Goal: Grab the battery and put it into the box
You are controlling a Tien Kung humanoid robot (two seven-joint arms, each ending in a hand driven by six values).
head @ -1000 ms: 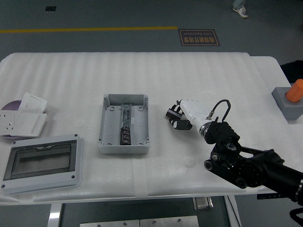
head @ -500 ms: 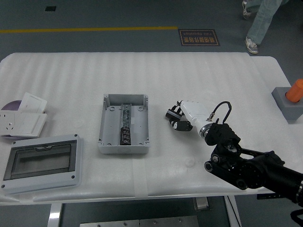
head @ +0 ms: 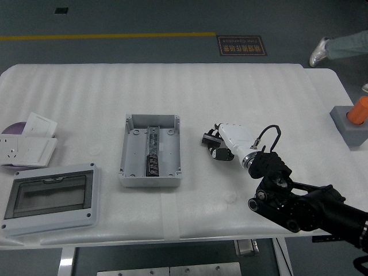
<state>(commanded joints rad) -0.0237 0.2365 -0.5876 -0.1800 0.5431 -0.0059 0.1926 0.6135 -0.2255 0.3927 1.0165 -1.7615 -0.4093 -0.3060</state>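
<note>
While the right hand [head: 215,146] is resting on the desk [head: 241,98], fingers curled around something unclear, it should be travelling level toward the box [head: 150,150] to its left.

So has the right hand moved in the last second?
Barely. The right hand has drifted slightly down, staying right of the open box over the table.

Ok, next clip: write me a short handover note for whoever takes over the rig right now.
Right hand: over the table just right of the open grey box, fingers curled; whether they hold anything cannot be told.
Left hand: out of view.
No battery can be made out on the table. The box's lid lies apart, at the near left.
Done: nothing confirmed inside the box beyond its rail fittings.
Left: find or confirm the battery, then place it in the box.
</note>
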